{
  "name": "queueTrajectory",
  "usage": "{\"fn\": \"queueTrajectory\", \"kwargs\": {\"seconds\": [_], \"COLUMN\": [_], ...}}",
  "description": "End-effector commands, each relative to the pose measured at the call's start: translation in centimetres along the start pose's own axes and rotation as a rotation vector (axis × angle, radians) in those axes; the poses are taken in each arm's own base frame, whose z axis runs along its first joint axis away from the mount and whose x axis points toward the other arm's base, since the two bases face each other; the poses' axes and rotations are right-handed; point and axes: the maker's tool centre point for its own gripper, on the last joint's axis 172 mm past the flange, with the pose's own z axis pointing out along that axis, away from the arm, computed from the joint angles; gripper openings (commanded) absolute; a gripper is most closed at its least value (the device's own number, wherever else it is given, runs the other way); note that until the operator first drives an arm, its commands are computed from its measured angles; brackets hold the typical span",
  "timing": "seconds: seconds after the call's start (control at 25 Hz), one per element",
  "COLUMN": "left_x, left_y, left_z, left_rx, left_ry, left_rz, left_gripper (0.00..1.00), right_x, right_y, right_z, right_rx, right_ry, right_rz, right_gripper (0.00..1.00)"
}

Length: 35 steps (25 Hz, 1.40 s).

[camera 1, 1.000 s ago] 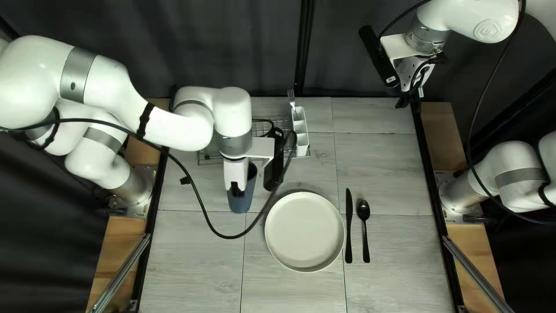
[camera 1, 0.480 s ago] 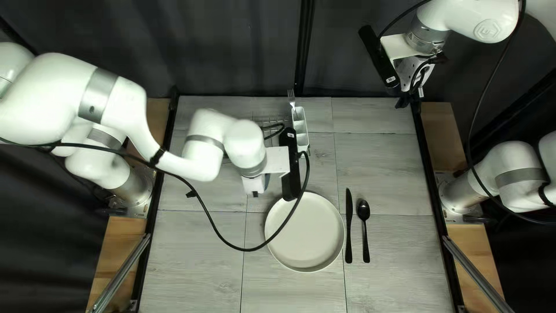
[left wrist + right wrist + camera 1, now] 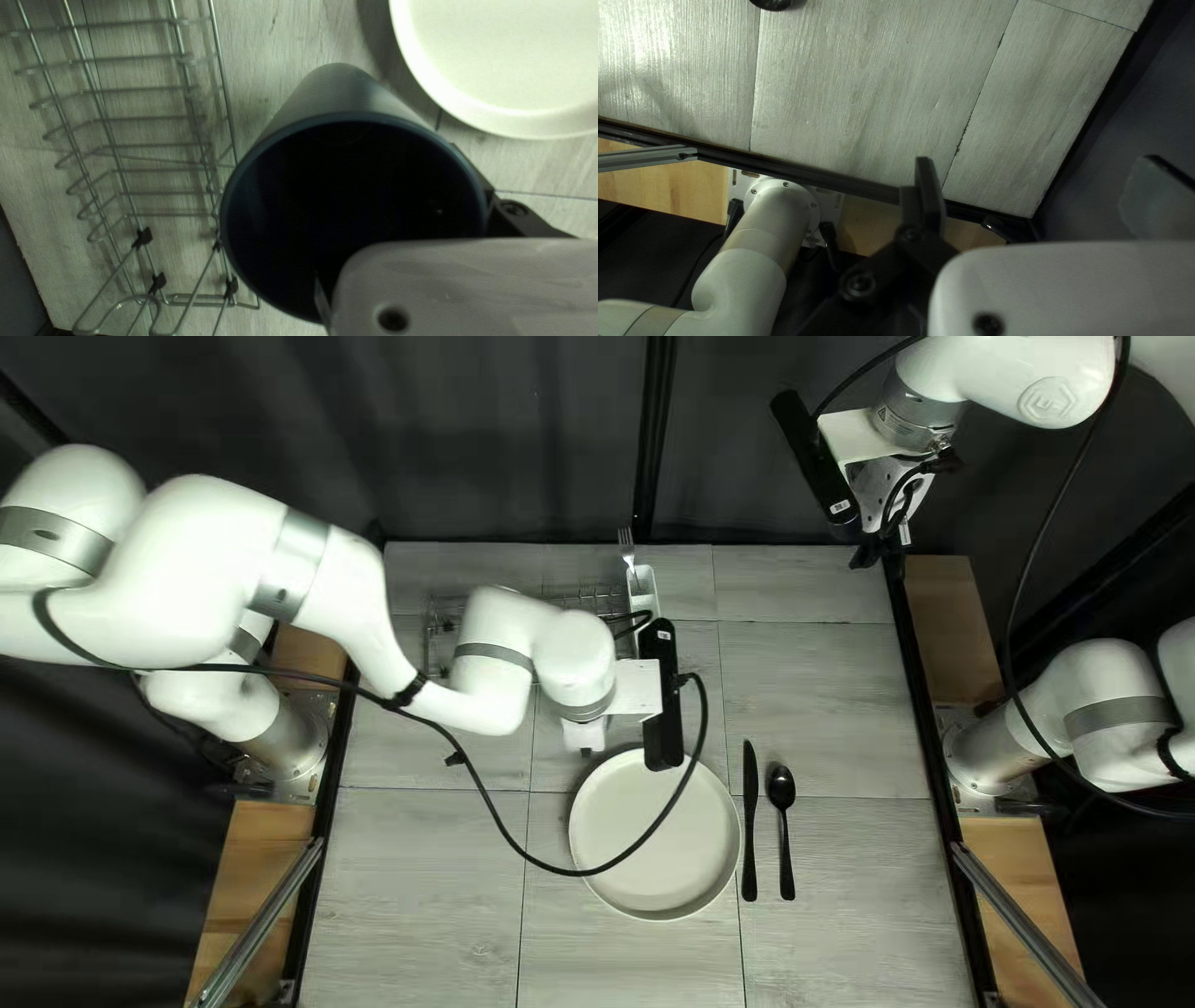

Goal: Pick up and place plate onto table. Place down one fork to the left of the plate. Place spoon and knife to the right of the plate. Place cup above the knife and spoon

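And here's my left gripper (image 3: 585, 751), clamped on the dark blue cup (image 3: 339, 93), its open mouth facing my wrist camera! One finger shows against the cup's outer side; most of the other is lost in shadow. We're between the wire rack (image 3: 202, 124) and the plate (image 3: 654, 834), which lies on the table (image 3: 822, 697). Right of the plate, it's the knife (image 3: 749, 821), then the spoon (image 3: 781, 787), side by side! The fork (image 3: 627, 548) stands in the white caddy (image 3: 644, 594). Over at the far right, my right gripper (image 3: 871, 558) hangs released, fingers spread.
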Motion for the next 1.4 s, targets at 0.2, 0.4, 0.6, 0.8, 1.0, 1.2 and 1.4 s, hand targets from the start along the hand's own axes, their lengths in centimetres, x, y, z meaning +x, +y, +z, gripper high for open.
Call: {"fn": "queueTrajectory", "kwargs": {"seconds": [0.2,0.4,0.6,0.8,1.0,1.2,1.4], "left_x": [-0.1,-0.3,-0.5,-0.8,-1.2,-1.9,-3.2], "left_y": [0.3,0.0,-0.1,-0.3,-0.6,-1.6,-3.5], "left_z": [0.8,1.6,2.3,2.7,2.3,-0.6,-4.6], "left_rx": [-0.006,-0.016,-0.023,-0.031,-0.042,-0.035,-0.013], "left_ry": [0.006,0.006,-0.001,-0.006,0.000,0.011,0.020], "left_rz": [0.031,0.036,0.035,0.037,0.041,0.033,0.018], "left_gripper": [0.00,0.01,0.05,0.63,1.00,1.00,1.00], "right_x": [0.0,0.0,0.0,0.0,0.0,0.0,0.0], "right_y": [0.0,0.0,0.0,0.0,0.0,0.0,0.0], "right_z": [0.0,0.0,0.0,0.0,0.0,0.0,0.0], "right_rx": [0.000,0.000,0.000,0.000,0.000,0.000,0.000], "right_ry": [0.000,0.000,0.000,0.000,0.000,0.000,0.000], "right_rz": [0.000,0.000,0.000,0.000,0.000,0.000,0.000], "right_gripper": [1.00,1.00,1.00,1.00,1.00,1.00,1.00]}}
